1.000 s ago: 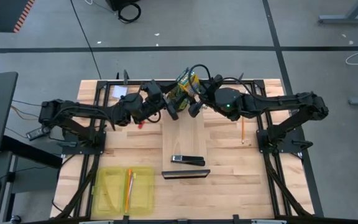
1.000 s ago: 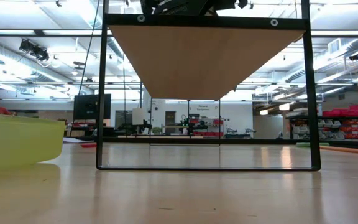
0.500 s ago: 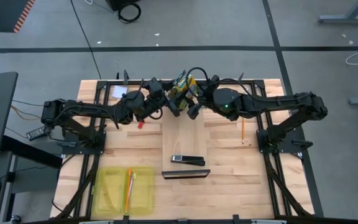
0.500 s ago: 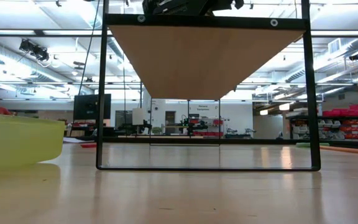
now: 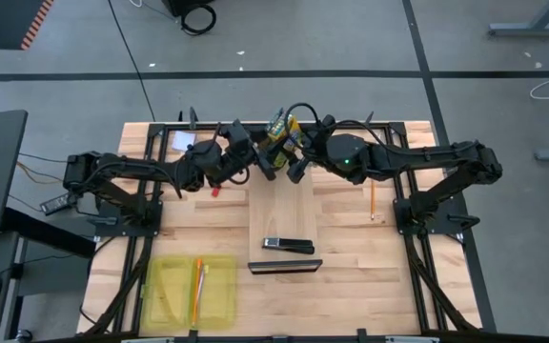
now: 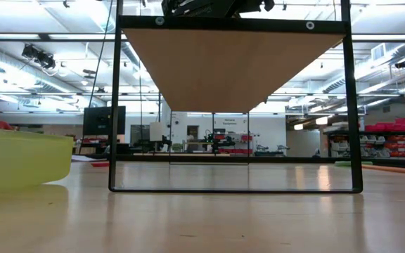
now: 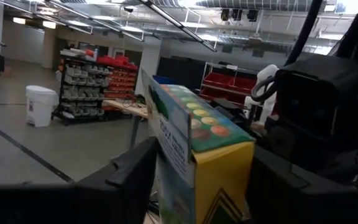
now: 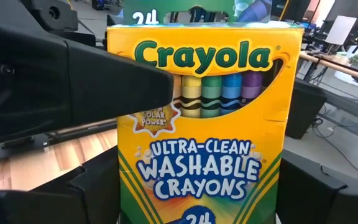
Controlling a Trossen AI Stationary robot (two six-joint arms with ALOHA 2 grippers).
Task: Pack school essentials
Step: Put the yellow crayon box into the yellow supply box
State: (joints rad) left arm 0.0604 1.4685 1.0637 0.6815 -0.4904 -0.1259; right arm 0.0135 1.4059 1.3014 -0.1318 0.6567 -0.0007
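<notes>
Crayon box [image 8: 204, 118], yellow cardboard with green lettering and a row of coloured crayon tips behind a cut-out window, held upright above the far middle of the table [image 5: 351, 248]. In the high view the same box [image 5: 282, 131] caught between both arms, above the far end of a raised wooden board [image 5: 282, 224]. Left gripper [image 7: 194, 171] closing on the box, one dark matte finger [image 7: 126, 171] to either side. Right gripper [image 8: 201, 186] closed around the box, blocky black fingers [image 8: 328, 186] pressed to its lower flanks.

Nearer on the board, a black bar-shaped stapler [image 5: 288, 245], lying flat. At the near left corner, a translucent yellow-green plastic tray [image 5: 165, 291], rectangular, with an orange pen [image 5: 198, 286] lying lengthwise inside. On the right side of the bare planked tabletop, a thin pencil [image 5: 372, 201], well apart from the board. Just beside the left arm, a tiny red eraser [image 5: 214, 191]. At the far left corner, a pale flat note pad [image 5: 183, 140], partly hidden by the frame.

From table height, the board's smooth underside [image 6: 230, 70] in its black metal frame [image 6: 350, 105], plus the tray's rounded wall [image 6: 20, 163].
</notes>
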